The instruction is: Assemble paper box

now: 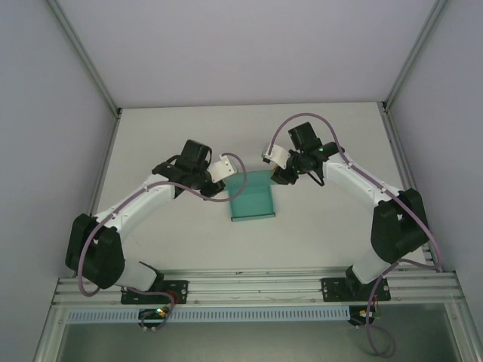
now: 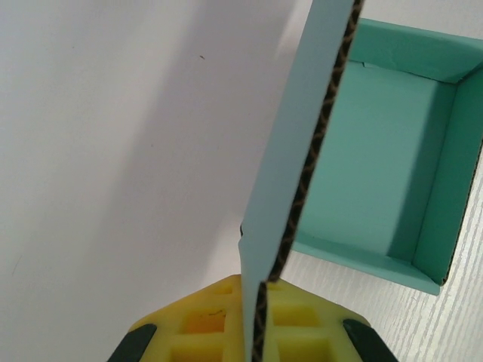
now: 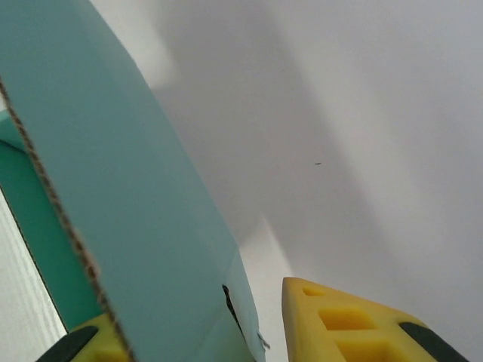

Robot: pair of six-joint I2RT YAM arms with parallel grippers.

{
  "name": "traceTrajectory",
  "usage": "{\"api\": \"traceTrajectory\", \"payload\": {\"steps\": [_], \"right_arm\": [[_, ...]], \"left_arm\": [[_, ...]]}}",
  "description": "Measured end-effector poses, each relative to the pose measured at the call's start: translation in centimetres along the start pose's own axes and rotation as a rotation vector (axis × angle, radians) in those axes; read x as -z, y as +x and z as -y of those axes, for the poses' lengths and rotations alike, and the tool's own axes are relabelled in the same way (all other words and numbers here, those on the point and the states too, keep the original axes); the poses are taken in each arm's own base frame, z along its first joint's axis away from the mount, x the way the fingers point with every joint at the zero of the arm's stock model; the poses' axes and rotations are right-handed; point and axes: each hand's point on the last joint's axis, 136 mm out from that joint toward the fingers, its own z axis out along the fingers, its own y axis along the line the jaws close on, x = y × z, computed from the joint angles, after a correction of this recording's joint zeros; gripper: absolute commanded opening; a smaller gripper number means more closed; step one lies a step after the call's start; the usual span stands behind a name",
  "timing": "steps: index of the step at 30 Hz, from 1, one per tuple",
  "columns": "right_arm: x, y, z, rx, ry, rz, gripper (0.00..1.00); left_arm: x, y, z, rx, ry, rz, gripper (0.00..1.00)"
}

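Box point(image 1: 253, 197) sits on the table point(image 1: 324, 219) between my 2 arms, tray part-formed with some walls up. Left gripper point(image 2: 260, 320) pinches 1 raised flap point(image 2: 294, 151). Right gripper point(image 3: 219, 332) straddles the other end of the same flap point(image 3: 136, 211), 1 pad clear of it. I judge folding this flap over remains.

The top external camera sits high above and behind the arm bases at the near edge, facing down and toward the far wall, and takes in the whole table point(image 1: 324, 226) from a distance. The left wrist camera looks along the left gripper point(image 2: 256, 317) at very close range, and the right wrist camera does likewise along the right gripper point(image 3: 200, 332). All three views share the paper box point(image 1: 253, 197) at the table's middle, and each wrist view catches the same raised flap.
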Motion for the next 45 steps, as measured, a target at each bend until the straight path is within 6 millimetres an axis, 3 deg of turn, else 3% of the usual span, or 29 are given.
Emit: {"api": "traceTrajectory", "payload": {"steps": [2, 8, 11, 15, 22, 28, 37, 45], "right_arm": [[-0.5, 0.5, -0.2, 0.000, -0.016, -0.016, 0.29], [-1.2, 1.3, -0.5, -0.011, -0.041, -0.046, 0.05], [-1.2, 1.4, -0.3, -0.039, -0.028, -0.051, 0.01], [-1.2, 0.7, 1.1, -0.175, 0.047, -0.040, 0.00], [0.0, -2.2, 4.6, -0.547, 0.311, 0.023, 0.02], [-1.6, -2.8, 6.1, -0.836, 0.461, 0.063, 0.00], [-4.7, -1.8, 5.4, -1.019, 0.542, 0.113, 0.00], [-6.0, -0.7, 4.7, -1.044, 0.576, 0.182, 0.00]], "left_arm": [[0.0, -0.1, 0.0, -0.006, 0.001, 0.003, 0.00], [0.0, -0.1, 0.0, -0.010, 0.000, 0.003, 0.00], [-0.1, -0.2, -0.5, 0.002, -0.017, -0.005, 0.00], [-0.6, -1.1, -2.1, 0.111, -0.105, 0.015, 0.00], [-1.1, -4.3, -4.8, 0.472, -0.274, 0.124, 0.00], [-2.8, -4.5, -5.6, 0.704, -0.374, 0.156, 0.00], [-5.0, -3.5, -6.7, 0.927, -0.444, 0.190, 0.00], [-6.2, -2.6, -6.0, 0.988, -0.425, 0.230, 0.00]]}}
